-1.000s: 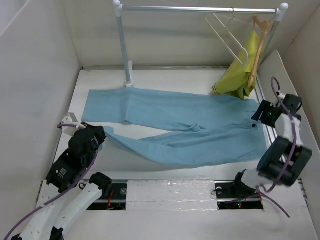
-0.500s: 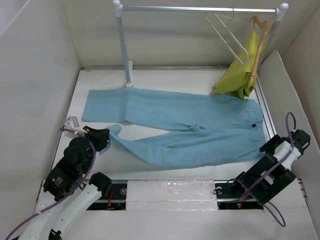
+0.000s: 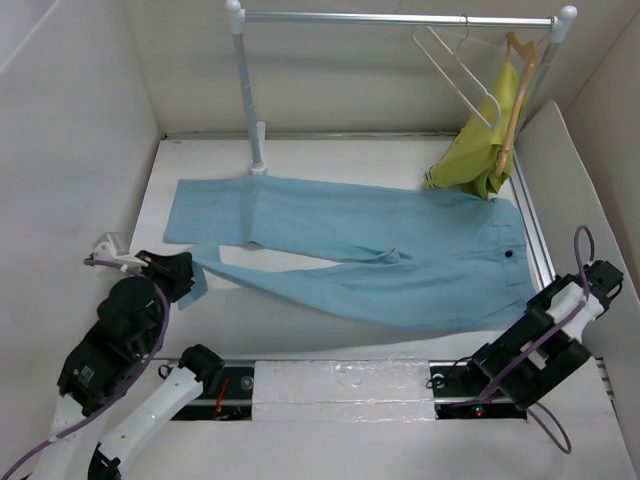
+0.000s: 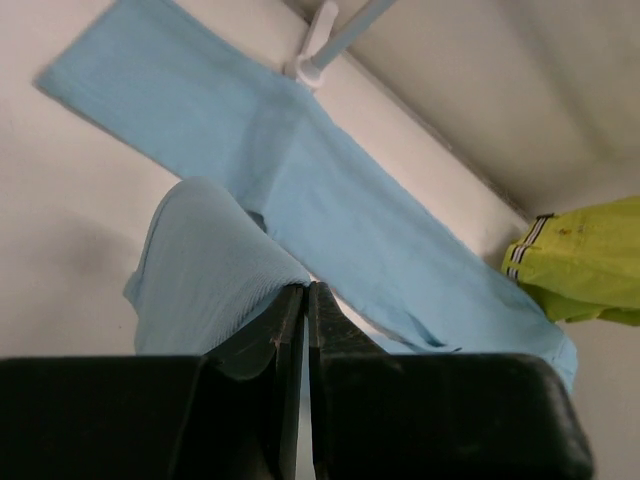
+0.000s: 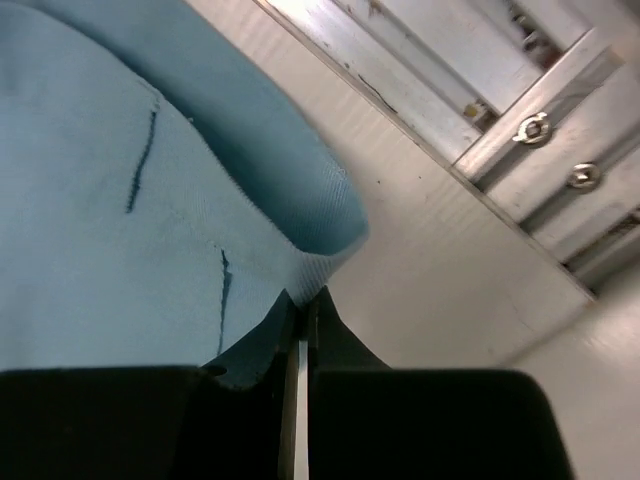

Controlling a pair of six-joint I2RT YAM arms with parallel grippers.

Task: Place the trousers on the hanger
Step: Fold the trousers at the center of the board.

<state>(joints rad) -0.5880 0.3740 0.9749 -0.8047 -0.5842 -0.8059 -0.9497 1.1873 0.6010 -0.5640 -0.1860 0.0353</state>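
The light blue trousers [image 3: 380,260] lie spread across the table, waist to the right, legs running left. My left gripper [image 3: 188,277] is shut on the end of the near leg, which folds up over its fingers; in the left wrist view the cloth [image 4: 210,270] bulges just above the closed tips [image 4: 305,288]. My right gripper [image 3: 535,300] is at the waist's near right corner. In the right wrist view its tips [image 5: 305,295] pinch the edge of the trousers [image 5: 100,230]. The cream-white hanger [image 3: 455,70] hangs on the rail at the back right, away from both grippers.
A metal rail [image 3: 400,17] on a white pole [image 3: 245,90] spans the back. A tan wooden hanger [image 3: 515,90] carries a yellow-green garment [image 3: 470,155] whose hem touches the table beside the waistband. An aluminium track [image 5: 480,80] runs along the right edge. White walls enclose the table.
My right arm dropped from above to the waist corner and its jaws closed on the cloth. My left arm rose a little, lifting the near leg's end with it.
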